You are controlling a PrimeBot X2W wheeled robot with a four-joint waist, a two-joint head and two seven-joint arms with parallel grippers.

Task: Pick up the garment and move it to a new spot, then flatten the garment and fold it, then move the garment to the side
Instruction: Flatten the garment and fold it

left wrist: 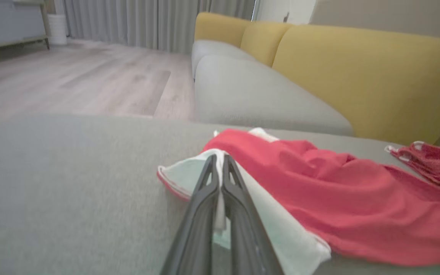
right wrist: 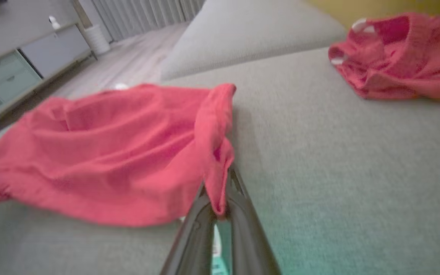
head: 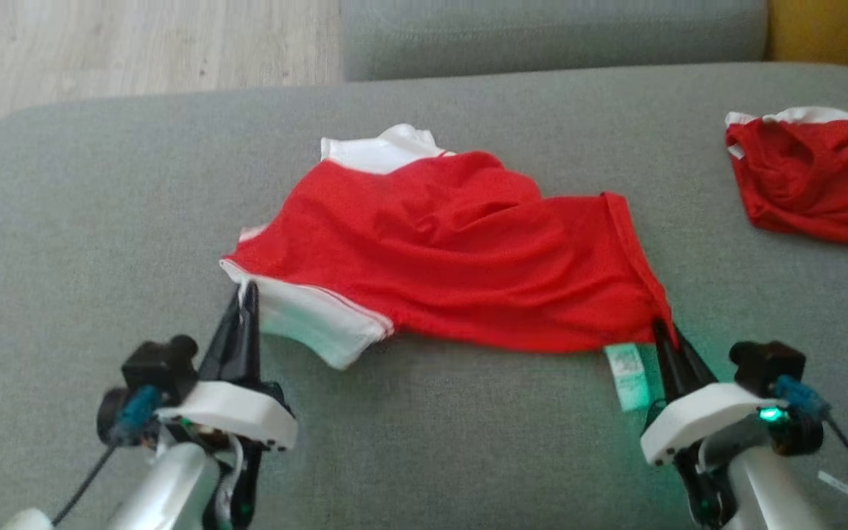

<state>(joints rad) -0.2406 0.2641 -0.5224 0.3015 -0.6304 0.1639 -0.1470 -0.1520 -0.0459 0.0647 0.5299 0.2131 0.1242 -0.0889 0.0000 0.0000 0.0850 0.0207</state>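
Note:
A red garment (head: pixel 453 258) with white trim lies spread and wrinkled across the grey cushion (head: pixel 100 221). My left gripper (head: pixel 246 294) is shut on its white near-left corner, and the fabric (left wrist: pixel 189 175) shows pinched between the dark fingers (left wrist: pixel 204 198). My right gripper (head: pixel 661 327) is shut on the red near-right hem, where the cloth (right wrist: pixel 214 152) bunches into the fingers (right wrist: pixel 239 198). A white care label (head: pixel 629 375) hangs from the garment's near edge beside the right gripper.
A second red garment with white trim (head: pixel 814 177) lies crumpled at the cushion's far right. Behind stands another grey seat (head: pixel 542 33) with a yellow backrest (left wrist: pixel 357 76). Wooden floor (head: pixel 137 44) lies beyond the cushion's left edge.

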